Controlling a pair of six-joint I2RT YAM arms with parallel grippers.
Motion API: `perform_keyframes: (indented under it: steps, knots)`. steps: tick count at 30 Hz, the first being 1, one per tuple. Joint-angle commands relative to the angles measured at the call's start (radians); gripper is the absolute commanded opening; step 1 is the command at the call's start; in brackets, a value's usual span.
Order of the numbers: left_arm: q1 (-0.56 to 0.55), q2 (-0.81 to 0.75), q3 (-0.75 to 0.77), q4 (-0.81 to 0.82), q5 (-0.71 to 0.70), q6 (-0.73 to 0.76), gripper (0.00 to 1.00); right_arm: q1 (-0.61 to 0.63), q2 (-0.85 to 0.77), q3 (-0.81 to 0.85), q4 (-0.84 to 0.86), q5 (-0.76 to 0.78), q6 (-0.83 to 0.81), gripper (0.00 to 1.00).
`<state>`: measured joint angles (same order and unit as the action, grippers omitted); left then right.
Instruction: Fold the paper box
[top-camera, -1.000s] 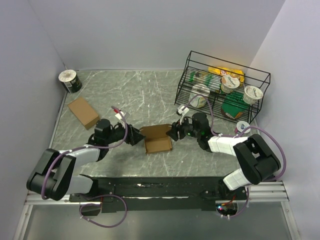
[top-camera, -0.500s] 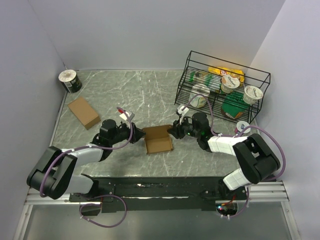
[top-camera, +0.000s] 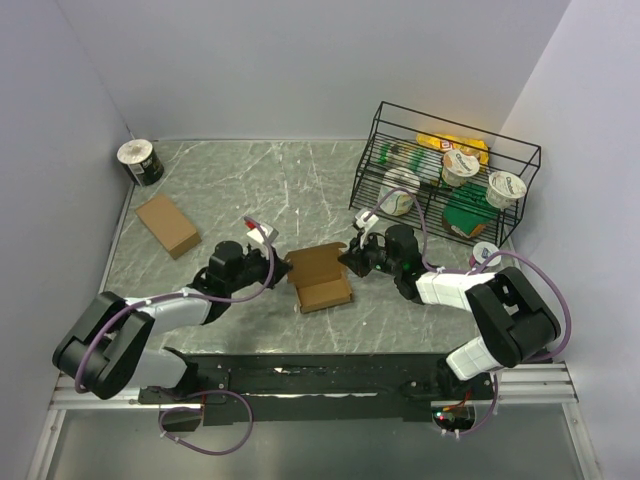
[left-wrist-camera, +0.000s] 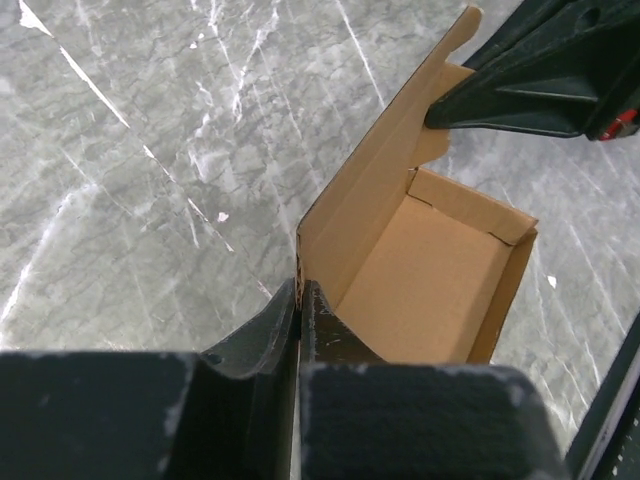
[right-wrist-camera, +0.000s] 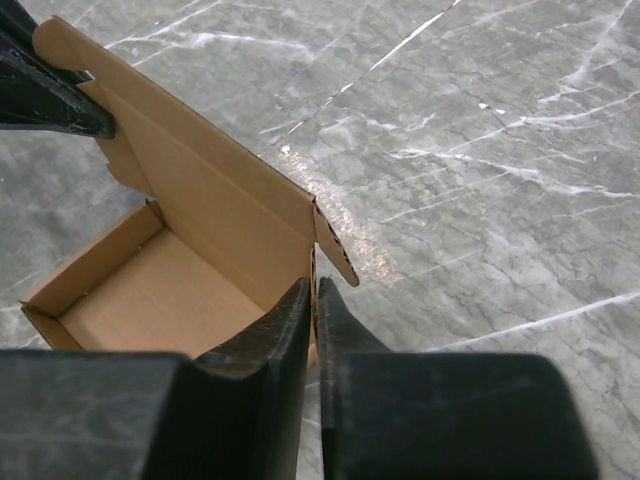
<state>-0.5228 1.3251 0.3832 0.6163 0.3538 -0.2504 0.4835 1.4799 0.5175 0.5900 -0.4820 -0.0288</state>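
Observation:
The paper box (top-camera: 322, 281) is an open brown cardboard tray with its lid flap standing up along the far side, in the middle of the marble table. My left gripper (top-camera: 283, 270) is shut on the lid's left end. In the left wrist view the jaws (left-wrist-camera: 299, 292) pinch the flap's edge, with the box's inside (left-wrist-camera: 430, 290) just to the right. My right gripper (top-camera: 346, 262) is shut on the lid's right end. The right wrist view shows its jaws (right-wrist-camera: 314, 292) clamped on the flap beside a small tab, and the tray (right-wrist-camera: 140, 295) lies to the left.
A second, closed brown box (top-camera: 168, 224) lies at the far left. A black cup (top-camera: 140, 160) stands in the back left corner. A black wire rack (top-camera: 460, 127) holding yogurt cups and packets fills the back right. Grey walls enclose three sides.
Both grippers have closed onto the ends of the lid flap. The left arm has moved right towards the box, and the box has shifted slightly and turned.

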Motion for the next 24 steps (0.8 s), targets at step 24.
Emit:
perform_keyframes:
  steps: [24]
  knots:
    - [-0.235,-0.018,0.163,-0.145,-0.567,-0.159,0.01,0.397,-0.125,-0.047,0.047,0.799,0.027,0.00]
